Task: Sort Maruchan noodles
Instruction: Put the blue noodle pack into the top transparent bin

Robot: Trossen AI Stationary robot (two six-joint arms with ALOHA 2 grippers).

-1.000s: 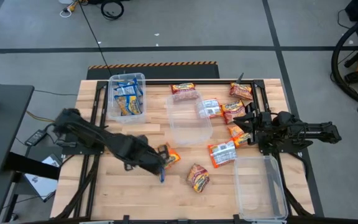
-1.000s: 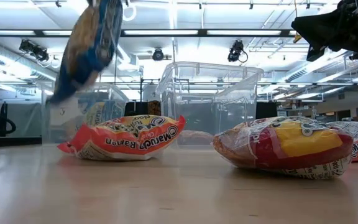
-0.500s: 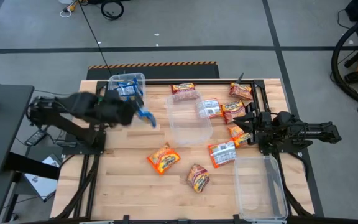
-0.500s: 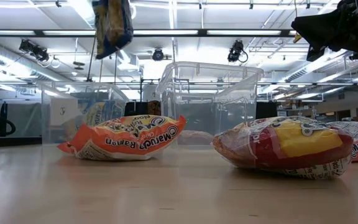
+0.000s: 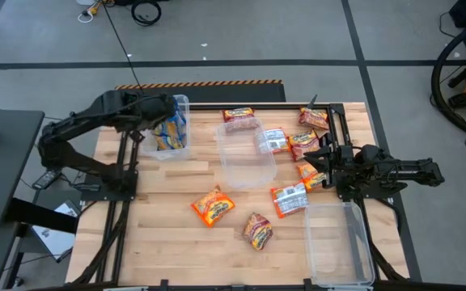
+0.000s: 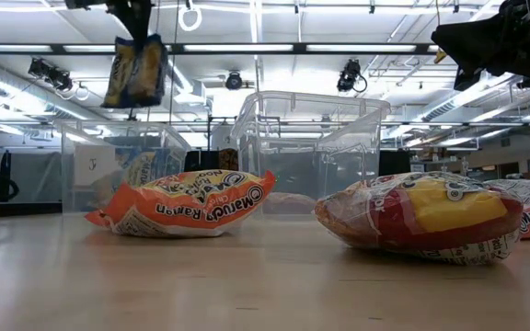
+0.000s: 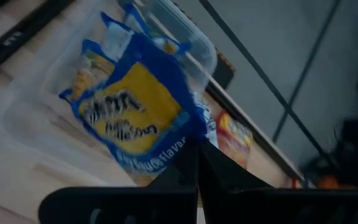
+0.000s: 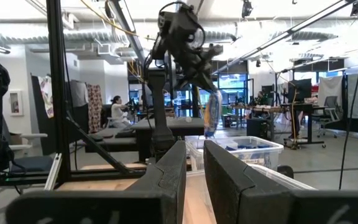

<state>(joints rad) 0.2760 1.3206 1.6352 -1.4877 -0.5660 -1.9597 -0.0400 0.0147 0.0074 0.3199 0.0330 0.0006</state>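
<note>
My left gripper (image 5: 165,121) is shut on a blue-and-yellow noodle packet (image 7: 132,115) and holds it in the air over the far-left clear bin (image 5: 149,144). That bin holds more blue packets (image 5: 168,137). In the low view the packet (image 6: 136,72) hangs high above the bin. My right gripper (image 5: 320,159) hovers at the table's right side among orange-and-white and red packets (image 5: 290,198). Its fingers (image 8: 173,168) stand a little apart and hold nothing. An orange packet (image 5: 213,206) and a dark red one (image 5: 257,230) lie flat on the near middle of the table. My left gripper pinches the blue-and-yellow packet between its two fingers at one end's edge (image 7: 190,134). The fingers come from above, pointing down. The packet hangs below them (image 6: 136,41), clear of the table and above the bin's rim.
An empty clear bin (image 5: 245,166) stands mid-table and another (image 5: 338,250) at the near right corner. More packets (image 5: 239,115) lie along the far edge and right side (image 5: 312,119). Bare wood shows at the near left (image 5: 152,250).
My left gripper has carried the blue-and-yellow packet from beside the orange packet in the near middle toward the far left, rising as it went. It now stands over the far-left bin. The packet stays hanging below the fingers and has turned about. My right arm has kept still.
</note>
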